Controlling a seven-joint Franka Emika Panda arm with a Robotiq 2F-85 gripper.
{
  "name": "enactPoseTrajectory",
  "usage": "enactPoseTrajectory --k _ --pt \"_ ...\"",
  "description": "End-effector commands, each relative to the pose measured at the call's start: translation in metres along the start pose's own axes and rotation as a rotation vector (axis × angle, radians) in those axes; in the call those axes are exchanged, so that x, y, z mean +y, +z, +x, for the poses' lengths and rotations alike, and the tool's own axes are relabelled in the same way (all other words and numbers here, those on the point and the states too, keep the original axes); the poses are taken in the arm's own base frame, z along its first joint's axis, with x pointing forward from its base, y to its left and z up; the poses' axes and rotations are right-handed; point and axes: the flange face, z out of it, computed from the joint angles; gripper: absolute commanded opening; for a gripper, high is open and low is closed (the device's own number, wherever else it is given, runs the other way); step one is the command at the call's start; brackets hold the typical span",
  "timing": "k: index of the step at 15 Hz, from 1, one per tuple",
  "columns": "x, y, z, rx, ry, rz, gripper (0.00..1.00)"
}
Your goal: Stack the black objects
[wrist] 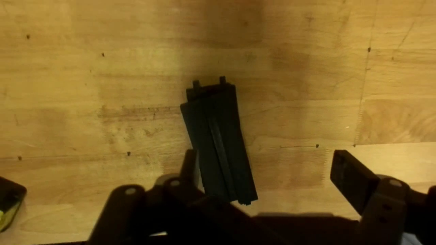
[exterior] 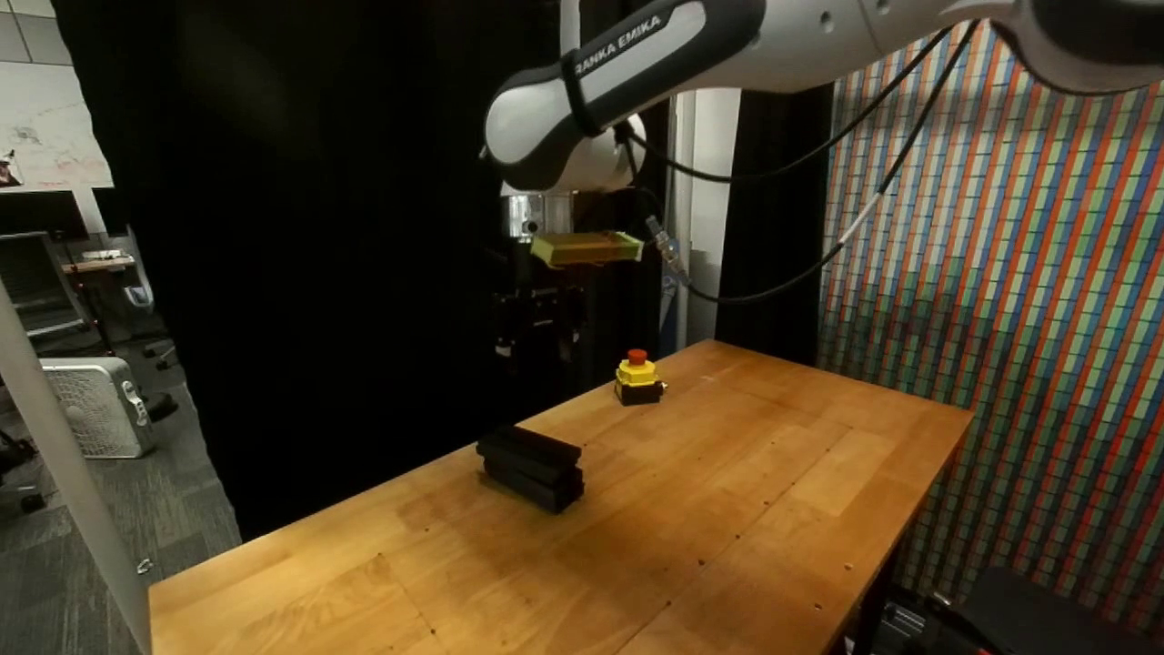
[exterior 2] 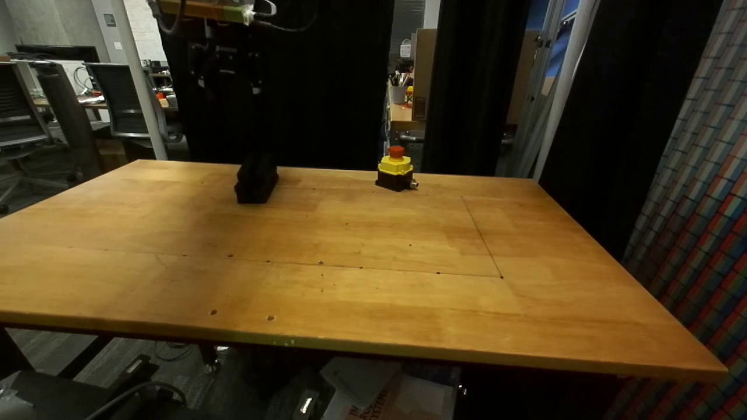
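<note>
- Wrist view: the black bars (wrist: pixel 218 139) lie together in one pile on the wooden tabletop (wrist: pixel 289 119), long sides nearly parallel but edges not flush; two small prongs jut from the end nearer the top of the frame.
- In an exterior view the pile (exterior: pixel 532 468) shows at least two layers, the upper one turned a little against the lower.
- The stacking looks done, or close to it. The dark faces merge, so I cannot count the bars or confirm that all are in the pile; every bar I can make out belongs to it.
- What is left, as I judge it, is at most some squaring up of the edges.
- The gripper (wrist: pixel 266 166) is released and holds nothing: its fingers (wrist: pixel 354 182) are spread wide, with wood and part of the pile visible below, between them.
- The arm (exterior: pixel 655 77) reaches in from the upper right of an exterior view, its wrist bent so that the gripper points down.
- Both exterior views put the gripper above the pile and well apart from it.
- A yellow-and-red emergency-stop button (exterior 2: pixel 395 169) stands on the tabletop, apart from the pile; I take it as no part of the job.
</note>
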Motion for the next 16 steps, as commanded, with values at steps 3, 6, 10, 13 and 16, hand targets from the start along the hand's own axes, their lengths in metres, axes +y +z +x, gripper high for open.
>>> enactPoseTrajectory --k 3,6,10,13,16 --pt "0.007 -0.026 -0.099 -0.023 0.184 0.081 1.0" --pt "0.009 -0.023 -0.146 -0.031 0.215 0.102 1.0" --pt "0.024 -0.011 -0.214 -0.055 0.189 0.118 1.0" --pt "0.041 0.0 -0.265 -0.06 0.149 0.107 1.0" --pt "0.04 0.008 -0.258 -0.101 0.152 0.082 1.0"
